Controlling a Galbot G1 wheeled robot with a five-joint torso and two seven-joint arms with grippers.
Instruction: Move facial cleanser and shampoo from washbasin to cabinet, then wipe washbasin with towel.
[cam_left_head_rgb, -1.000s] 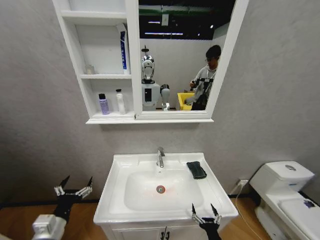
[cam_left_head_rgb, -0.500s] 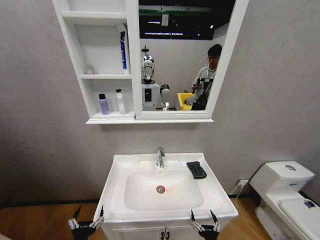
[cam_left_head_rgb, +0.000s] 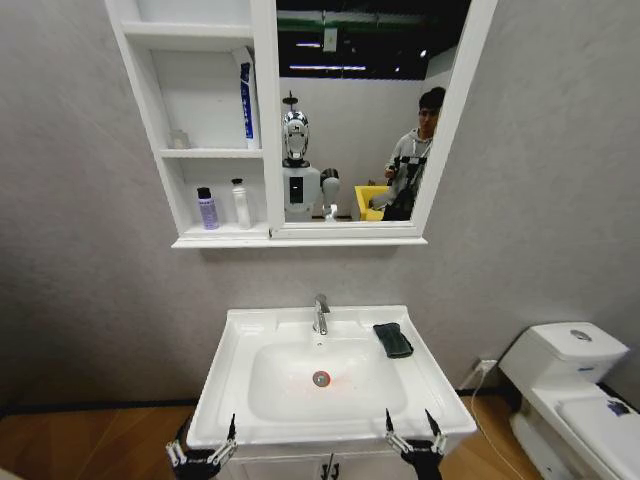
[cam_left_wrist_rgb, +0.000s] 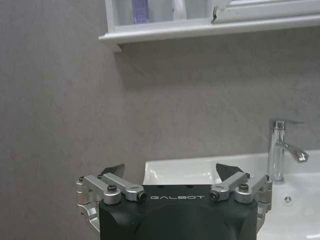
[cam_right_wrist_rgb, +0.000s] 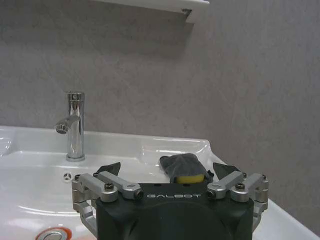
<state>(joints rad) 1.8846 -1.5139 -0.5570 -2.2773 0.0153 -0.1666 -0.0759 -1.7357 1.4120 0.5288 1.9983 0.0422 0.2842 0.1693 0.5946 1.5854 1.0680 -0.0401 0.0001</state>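
Towel (cam_left_head_rgb: 393, 339) is what I care about now: both bottles already stand on the cabinet's (cam_left_head_rgb: 150, 120) lowest shelf, a purple bottle (cam_left_head_rgb: 207, 209) and a white bottle (cam_left_head_rgb: 241, 204) side by side, so by my reading the moving part is done and the wipe is not yet begun

Nearest me, my left gripper (cam_left_head_rgb: 201, 452) sits at the front left corner of the washbasin (cam_left_head_rgb: 430, 395), fingers spread and holding nothing. My right gripper (cam_left_head_rgb: 412, 441) sits at the front right corner, also spread and empty. From the right wrist I look straight over the open fingers to the towel lying beyond, so that arm seems the better placed one

Farther in, the bowl dips to a red-ringed drain (cam_left_head_rgb: 321, 378). The towel lies on the flat rim at the back right, just beside the tap (cam_left_head_rgb: 321, 313) and apart from it, folded into a small dark pad. From the right wrist I see something yellow showing at its near end; I cannot tell what it is

I judge it light, soft and limp: it will sag and may unfold if pinched by one edge. I would close on the middle of the fold from above, across its short side. The glazed rim looks slick, so it could slide when nudged
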